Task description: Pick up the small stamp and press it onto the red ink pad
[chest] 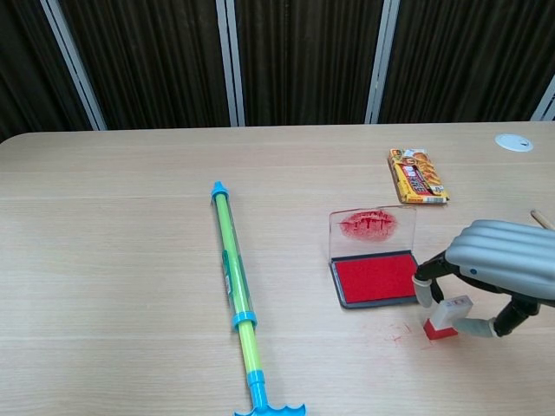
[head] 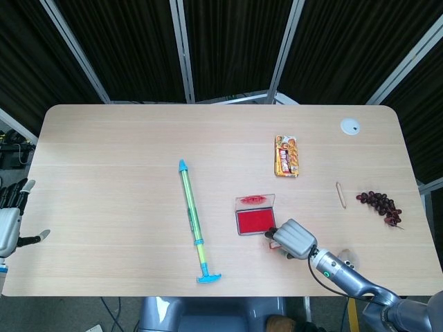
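My right hand [chest: 503, 277] pinches the small stamp [chest: 446, 315] on the table, just beside red ink pad [chest: 376, 277]; left hand [head: 10, 225] fingers spread, well apart from pad.

Head view looks steeply down; chest view low, nearer, forward.

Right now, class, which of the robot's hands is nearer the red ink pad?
Right. The right hand sits just beside the red ink pad, holding the small stamp; the left hand is at the table's left edge.
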`<state>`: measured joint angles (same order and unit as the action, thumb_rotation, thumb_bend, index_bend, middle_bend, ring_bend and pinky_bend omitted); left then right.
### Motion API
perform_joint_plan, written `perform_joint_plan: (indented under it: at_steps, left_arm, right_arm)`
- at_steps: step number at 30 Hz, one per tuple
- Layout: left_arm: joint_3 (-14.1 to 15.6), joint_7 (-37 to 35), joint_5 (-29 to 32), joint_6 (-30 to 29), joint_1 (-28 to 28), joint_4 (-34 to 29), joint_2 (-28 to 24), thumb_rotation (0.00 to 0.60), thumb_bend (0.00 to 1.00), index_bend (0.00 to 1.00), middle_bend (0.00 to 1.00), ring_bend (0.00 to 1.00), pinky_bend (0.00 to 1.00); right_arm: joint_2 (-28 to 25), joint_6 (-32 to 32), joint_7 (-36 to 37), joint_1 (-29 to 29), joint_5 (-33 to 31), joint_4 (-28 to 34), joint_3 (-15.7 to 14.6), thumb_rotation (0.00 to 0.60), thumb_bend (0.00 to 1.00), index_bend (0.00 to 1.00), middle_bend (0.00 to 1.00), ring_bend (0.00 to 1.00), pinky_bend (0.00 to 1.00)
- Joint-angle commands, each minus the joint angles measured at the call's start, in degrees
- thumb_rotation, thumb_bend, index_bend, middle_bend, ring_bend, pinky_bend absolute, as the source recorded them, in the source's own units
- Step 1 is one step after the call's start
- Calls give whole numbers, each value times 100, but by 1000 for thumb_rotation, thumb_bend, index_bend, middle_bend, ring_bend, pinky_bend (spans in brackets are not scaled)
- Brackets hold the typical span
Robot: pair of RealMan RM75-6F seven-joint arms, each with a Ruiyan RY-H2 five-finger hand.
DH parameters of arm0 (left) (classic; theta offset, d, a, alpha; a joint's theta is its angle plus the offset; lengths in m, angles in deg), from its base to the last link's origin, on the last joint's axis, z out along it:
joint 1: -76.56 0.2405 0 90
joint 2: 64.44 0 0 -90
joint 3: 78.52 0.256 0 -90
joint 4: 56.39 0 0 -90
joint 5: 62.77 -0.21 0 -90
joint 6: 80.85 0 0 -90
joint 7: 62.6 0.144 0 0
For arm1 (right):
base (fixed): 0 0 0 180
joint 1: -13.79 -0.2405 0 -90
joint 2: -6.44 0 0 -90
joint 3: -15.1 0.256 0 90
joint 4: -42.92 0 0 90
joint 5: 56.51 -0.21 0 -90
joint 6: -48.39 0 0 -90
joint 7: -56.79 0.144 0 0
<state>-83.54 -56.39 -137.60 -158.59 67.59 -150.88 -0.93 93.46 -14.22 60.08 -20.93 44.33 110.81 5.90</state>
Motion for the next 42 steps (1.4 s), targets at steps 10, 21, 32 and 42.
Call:
perform_joint_plan:
  at_steps: [10, 21, 32, 42]
  left_arm:
    - [21, -152, -96, -37, 27, -64, -80, 600, 0, 0, 0, 0, 0]
    - [154, -512, -527, -352, 207, -200, -294, 600, 0, 0, 0, 0, 0]
    - [236, -648, -892, -700, 357, -184, -337, 600, 0, 0, 0, 0, 0]
    - [234, -757, -1041, -822, 387, -87, -297, 600, 0, 0, 0, 0, 0]
  right_arm:
    - [-769, -932, -36, 248, 232, 765, 57, 600, 275, 316, 320, 801, 959]
    - [-1711, -3173, -189, 1460, 124, 1085, 305, 600, 52, 205, 180, 701, 728]
    - [-2394, -3136, 3, 2321, -1160, 2063, 467, 600, 0, 0, 0, 0, 0]
    - [-2370, -3135, -160, 2632, -1183, 2113, 548, 600, 0, 0, 0, 0, 0]
